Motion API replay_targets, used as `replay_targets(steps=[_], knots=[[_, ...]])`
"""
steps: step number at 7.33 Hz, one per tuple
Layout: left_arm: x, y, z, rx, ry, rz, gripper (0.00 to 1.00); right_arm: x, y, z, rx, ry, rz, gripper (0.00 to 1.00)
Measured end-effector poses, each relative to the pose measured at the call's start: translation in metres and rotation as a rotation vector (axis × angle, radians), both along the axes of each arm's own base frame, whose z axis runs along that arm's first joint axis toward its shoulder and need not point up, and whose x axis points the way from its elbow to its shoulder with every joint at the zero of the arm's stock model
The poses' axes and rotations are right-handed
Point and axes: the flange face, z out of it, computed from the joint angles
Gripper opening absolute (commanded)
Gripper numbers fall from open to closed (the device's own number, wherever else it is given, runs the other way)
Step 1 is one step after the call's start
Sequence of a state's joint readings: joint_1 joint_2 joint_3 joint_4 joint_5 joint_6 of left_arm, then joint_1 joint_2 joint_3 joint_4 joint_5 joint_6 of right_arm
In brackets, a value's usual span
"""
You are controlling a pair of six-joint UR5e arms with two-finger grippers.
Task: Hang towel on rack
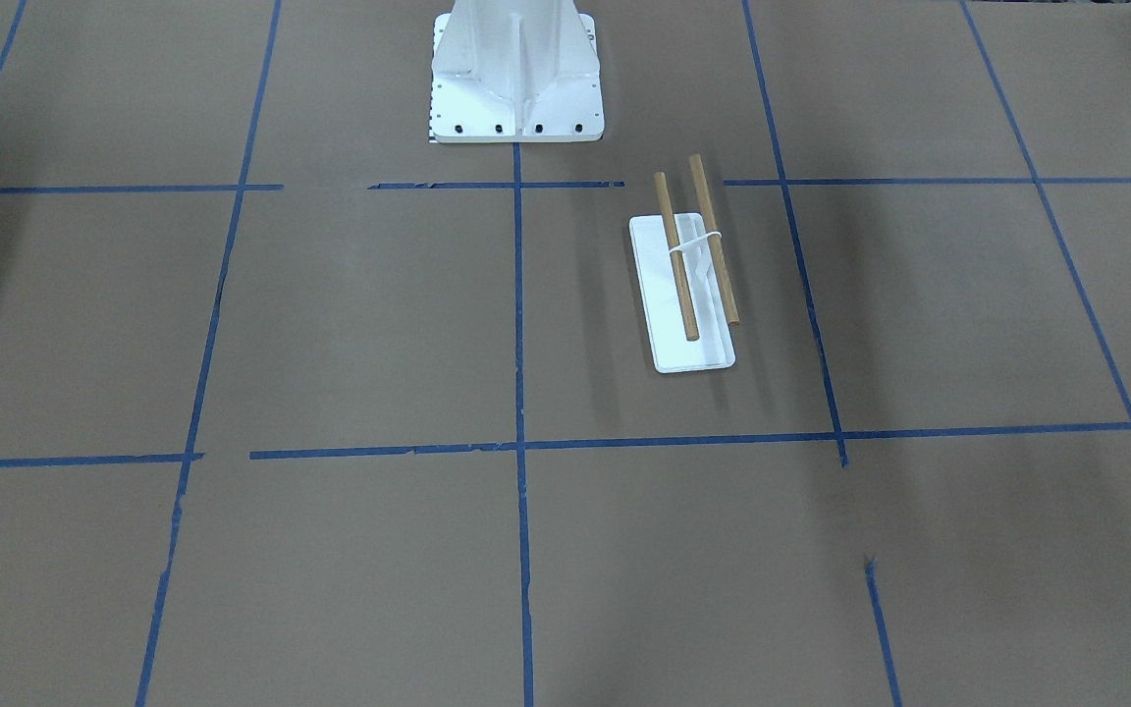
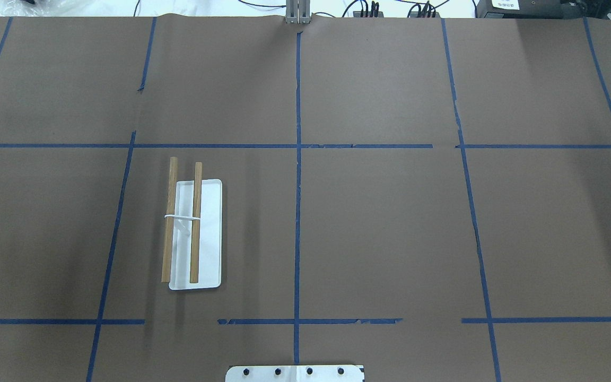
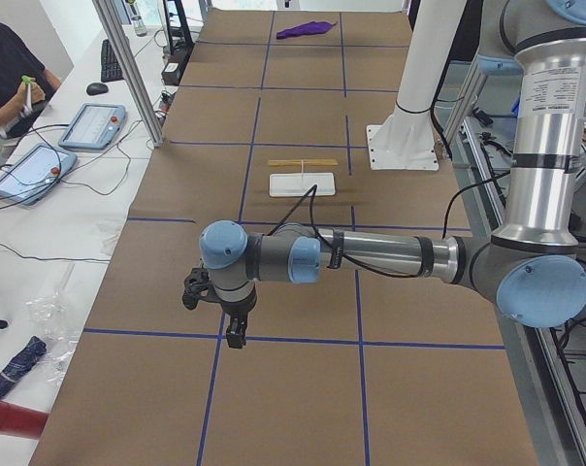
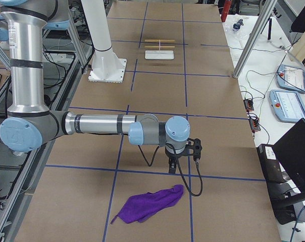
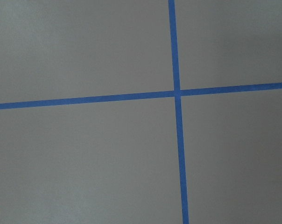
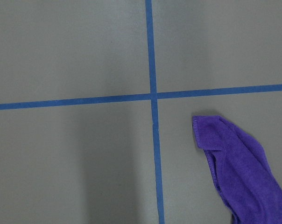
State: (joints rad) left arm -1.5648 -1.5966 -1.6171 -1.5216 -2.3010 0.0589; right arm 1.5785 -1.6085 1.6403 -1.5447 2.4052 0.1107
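Note:
The purple towel [image 4: 150, 204] lies crumpled on the brown table at the robot's right end. It also shows in the right wrist view [image 6: 243, 172] and far off in the exterior left view [image 3: 308, 29]. The rack [image 1: 662, 295], a white base with two wooden dowels, stands bare near the pedestal on the robot's left side [image 2: 210, 233] [image 3: 302, 183] [image 4: 159, 55]. My right gripper [image 4: 171, 169] hangs over the table just beside the towel. My left gripper [image 3: 237, 335] hangs over bare table at the other end. I cannot tell whether either is open or shut.
The white robot pedestal [image 1: 516, 79] stands at the table's robot-side edge, beside the rack. Blue tape lines [image 2: 297, 212] grid the table. Aluminium posts [image 3: 128, 68] [image 4: 251, 40], tablets [image 3: 94, 124] and an operator [image 3: 12, 73] line the far side.

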Motion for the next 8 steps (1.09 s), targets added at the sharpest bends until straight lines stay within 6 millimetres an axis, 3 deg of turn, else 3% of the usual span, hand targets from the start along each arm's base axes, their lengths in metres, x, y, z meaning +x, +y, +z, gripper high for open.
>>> replay_targets(steps=[5,6,7,8], knots=[[0.001,-0.002,-0.017,0.031,0.002,-0.001,1.00,-0.012,-0.014,-0.010,0.040,0.002,-0.023,1.00],[0.002,-0.002,-0.021,0.039,0.002,0.000,1.00,-0.015,-0.013,0.000,0.026,0.000,-0.028,1.00],[0.002,-0.002,-0.025,0.046,0.002,0.001,1.00,-0.015,-0.008,0.027,0.017,0.000,-0.039,1.00],[0.002,-0.003,-0.028,0.054,0.002,0.002,1.00,-0.015,-0.001,0.065,0.056,0.004,-0.063,1.00]])
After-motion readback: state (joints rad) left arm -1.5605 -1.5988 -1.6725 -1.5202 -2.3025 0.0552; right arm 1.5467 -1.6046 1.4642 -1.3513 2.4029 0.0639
